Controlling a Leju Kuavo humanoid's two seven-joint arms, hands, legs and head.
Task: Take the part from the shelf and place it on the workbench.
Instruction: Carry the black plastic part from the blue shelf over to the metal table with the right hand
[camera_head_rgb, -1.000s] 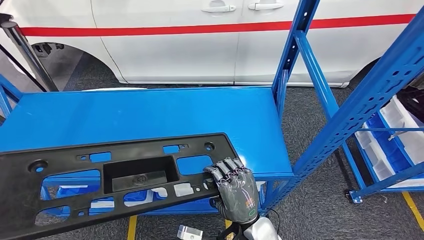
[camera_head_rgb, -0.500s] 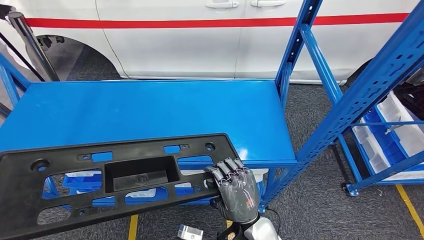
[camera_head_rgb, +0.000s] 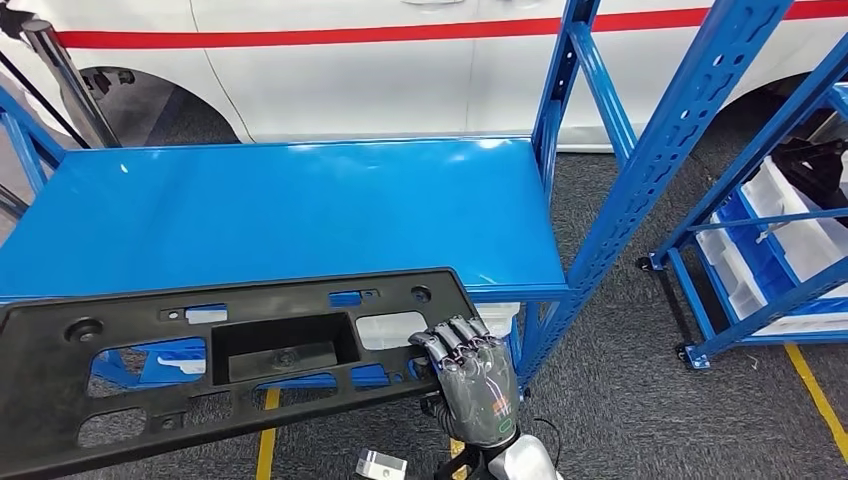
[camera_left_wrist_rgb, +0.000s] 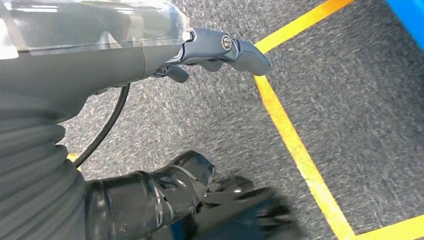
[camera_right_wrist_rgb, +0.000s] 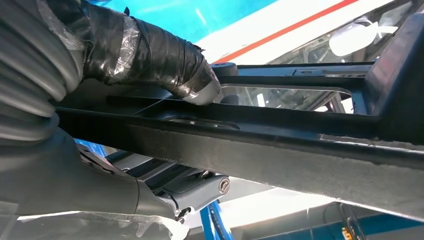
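Since the earlier frames the whole head view had shifted: the camera moved, the blue shelf surface (camera_head_rgb: 290, 215) sat higher and farther off, and the part's near edge now hung past the shelf's front lip over grey carpet (camera_head_rgb: 620, 400).

Item 1, black plastic part (camera_head_rgb: 230, 365): long flat panel with cut-outs and a recessed rectangular pocket, held roughly level in front of the shelf, its right end carried by the right hand.

Item 2, right hand (camera_head_rgb: 470, 375): clamped on the part's right end, fingers (camera_head_rgb: 455, 335) over the top face; in the right wrist view the taped thumb (camera_right_wrist_rgb: 165, 62) pressed on one side of the part (camera_right_wrist_rgb: 250, 135) and the fingers lay against the other.

Item 3, left hand (camera_left_wrist_rgb: 165, 60): seen in the left wrist view above carpet and yellow floor lines (camera_left_wrist_rgb: 295, 145); it was open and did not grip the part.

Item 4, surroundings: blue shelf uprights (camera_head_rgb: 680, 130), white car with red stripe (camera_head_rgb: 350, 60), white bins (camera_head_rgb: 790, 215) on a neighbouring rack.
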